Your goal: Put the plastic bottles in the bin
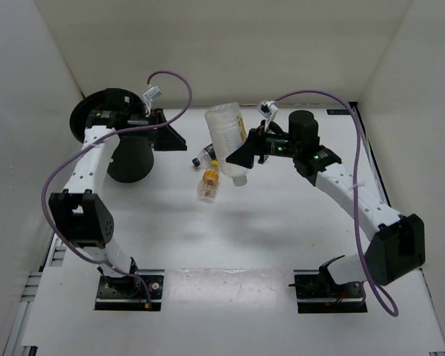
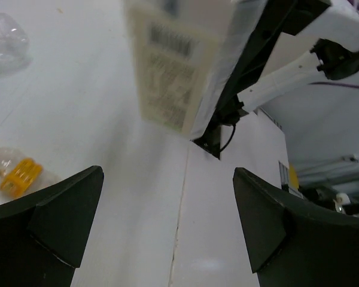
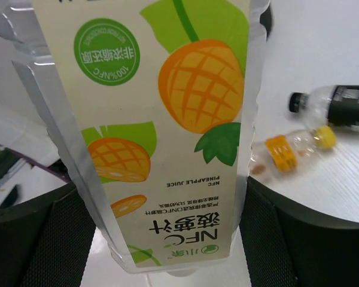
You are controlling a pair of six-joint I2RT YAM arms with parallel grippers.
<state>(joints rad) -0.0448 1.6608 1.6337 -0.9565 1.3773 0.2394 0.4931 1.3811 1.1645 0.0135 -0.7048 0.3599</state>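
White walls close in a white table (image 1: 282, 237). The right gripper (image 3: 167, 203) has its fingers clamped on either side of the pineapple juice bottle (image 3: 167, 119), held off the surface near twelve o'clock. At the bottle's eight o'clock lie an orange-capped bottle (image 1: 209, 182) and a black-capped bottle (image 1: 202, 157). The left gripper (image 2: 167, 179), fingers wide apart and empty, hangs beside the bin (image 1: 130, 159) at ten o'clock. The carry could clip it, or the slick label could slip. That arm hides the bin's inside.

White arms (image 1: 89, 159), purple cables (image 1: 311, 92) (green LEDs (image 1: 312, 156), perhaps)
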